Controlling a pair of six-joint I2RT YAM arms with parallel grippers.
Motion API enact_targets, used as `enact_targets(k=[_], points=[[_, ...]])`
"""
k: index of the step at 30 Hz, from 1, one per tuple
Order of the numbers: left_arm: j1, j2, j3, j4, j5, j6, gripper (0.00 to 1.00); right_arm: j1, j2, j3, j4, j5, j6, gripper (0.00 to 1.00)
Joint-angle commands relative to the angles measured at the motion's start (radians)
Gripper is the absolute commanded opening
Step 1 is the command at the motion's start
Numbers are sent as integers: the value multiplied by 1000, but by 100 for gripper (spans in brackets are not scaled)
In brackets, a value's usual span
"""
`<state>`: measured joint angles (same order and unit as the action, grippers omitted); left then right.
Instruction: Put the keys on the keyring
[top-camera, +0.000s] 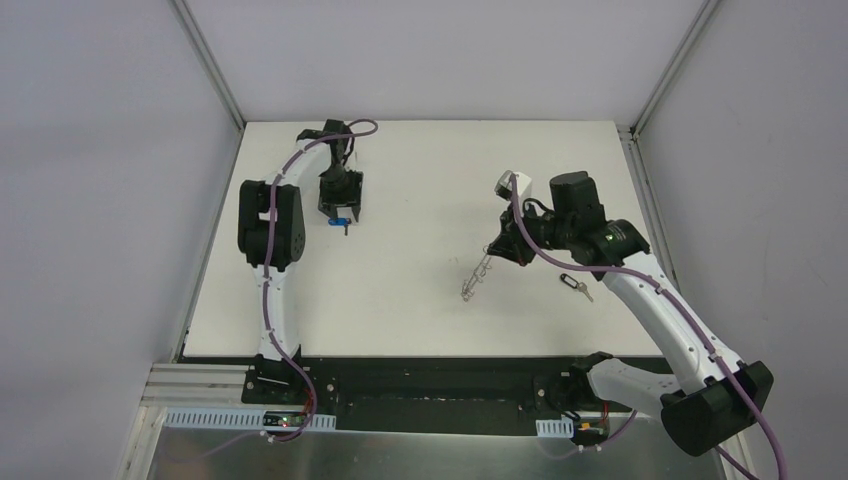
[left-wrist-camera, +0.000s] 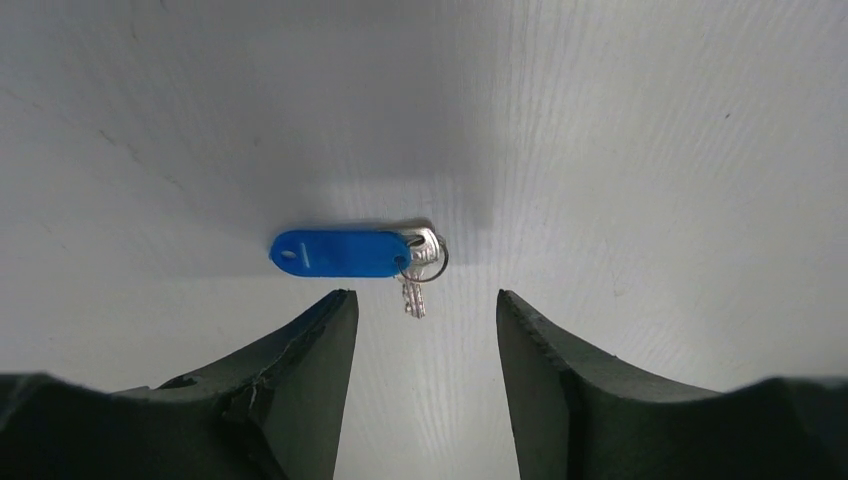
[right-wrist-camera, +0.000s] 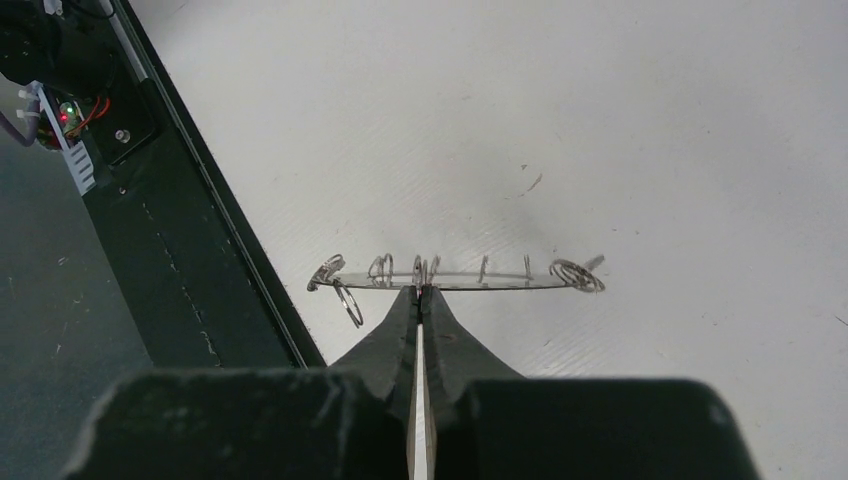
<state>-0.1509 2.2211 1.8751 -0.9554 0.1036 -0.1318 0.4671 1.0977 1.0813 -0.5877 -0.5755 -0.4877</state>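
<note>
At ten o'clock on the table (top-camera: 420, 160), the left gripper (left-wrist-camera: 425, 295) hovers half-spread and empty, the blue key (left-wrist-camera: 340, 253) lying crosswise at twelve o'clock off its tips. The right gripper (right-wrist-camera: 420, 290) pinches the keyring (right-wrist-camera: 500, 284) edge-on.

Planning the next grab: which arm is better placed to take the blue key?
Left: the left gripper hangs open over the blue key; the right gripper is shut on the keyring.
</note>
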Motion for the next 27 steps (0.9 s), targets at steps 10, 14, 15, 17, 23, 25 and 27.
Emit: enact_targets(k=[10, 14, 15, 17, 23, 25, 27], points=[[-6, -245, -345, 443, 120, -192, 56, -51, -38, -25, 36, -88, 10, 0], [-4, -229, -347, 470, 99, -232, 56, -64, -58, -36, 34, -95, 12, 0], [-4, -218, -337, 459, 98, -235, 56, -65, -62, -39, 34, -95, 12, 0], [-4, -201, -328, 448, 88, -247, 55, -69, -67, -45, 37, -99, 12, 0], [-4, -214, -397, 453, 73, -268, 54, -74, -74, -47, 36, -100, 12, 0], [-4, -230, -437, 460, 66, -270, 54, -75, -75, -49, 37, -101, 12, 0], [-4, -243, -469, 466, 59, -269, 54, -79, -76, -52, 41, -103, 14, 0]])
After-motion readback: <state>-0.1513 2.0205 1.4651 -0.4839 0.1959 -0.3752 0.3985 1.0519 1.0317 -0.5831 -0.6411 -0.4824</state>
